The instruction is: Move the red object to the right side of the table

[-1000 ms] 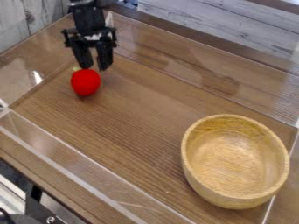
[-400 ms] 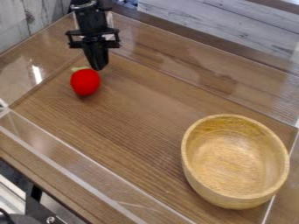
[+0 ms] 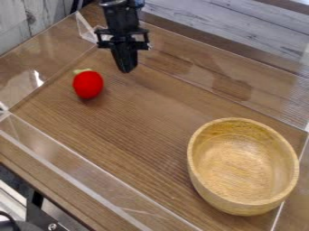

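One red object (image 3: pixel 87 85) lies on the table (image 3: pixel 133 144), at about ten o'clock on the surface as seen from the camera, close to the left acrylic wall. It is resting on the wood, untouched, with its small green top turned towards the far-left side (the leaf is only just discernible).

The gripper (image 3: pixel 126 65) hangs above and to the right of it, with clear wood between the two. From the fingertips the red object lies at roughly eight o'clock. The jaws are pressed together to a single dark point and hold nothing. The red object is rounded, so no long axis is worth noting.

Compared with a second ago: the jaws then stood apart right behind the red object; they have since closed without catching it, and the arm has moved off to the right and lifted slightly. The red object has not shifted at all.

Judgement: the grasp has missed. The next move would call for the jaws to reopen and return towards eight o'clock. The wooden bowl (image 3: pixel 243 164) at four o'clock takes up much of the right side.
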Robot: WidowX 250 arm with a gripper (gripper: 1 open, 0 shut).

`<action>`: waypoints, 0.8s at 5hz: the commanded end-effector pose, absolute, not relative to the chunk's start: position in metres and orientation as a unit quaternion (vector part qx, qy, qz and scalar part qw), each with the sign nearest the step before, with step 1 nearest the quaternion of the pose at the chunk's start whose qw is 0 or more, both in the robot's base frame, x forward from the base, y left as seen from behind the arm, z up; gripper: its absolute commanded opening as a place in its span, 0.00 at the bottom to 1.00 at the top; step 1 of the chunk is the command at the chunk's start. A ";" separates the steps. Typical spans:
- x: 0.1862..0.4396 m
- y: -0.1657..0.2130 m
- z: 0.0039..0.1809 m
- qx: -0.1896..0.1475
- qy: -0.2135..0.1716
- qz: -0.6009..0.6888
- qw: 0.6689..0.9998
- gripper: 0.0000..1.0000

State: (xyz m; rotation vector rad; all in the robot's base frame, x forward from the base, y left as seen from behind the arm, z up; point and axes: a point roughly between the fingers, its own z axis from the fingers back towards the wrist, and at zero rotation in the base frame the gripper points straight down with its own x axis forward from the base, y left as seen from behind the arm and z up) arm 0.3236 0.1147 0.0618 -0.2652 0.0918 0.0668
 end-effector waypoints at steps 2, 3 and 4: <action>0.309 0.122 0.093 -0.114 0.026 0.030 0.993 1.00; 0.304 0.129 0.089 -0.111 0.032 0.050 0.992 1.00; 0.306 0.142 0.088 -0.107 0.038 0.049 0.992 1.00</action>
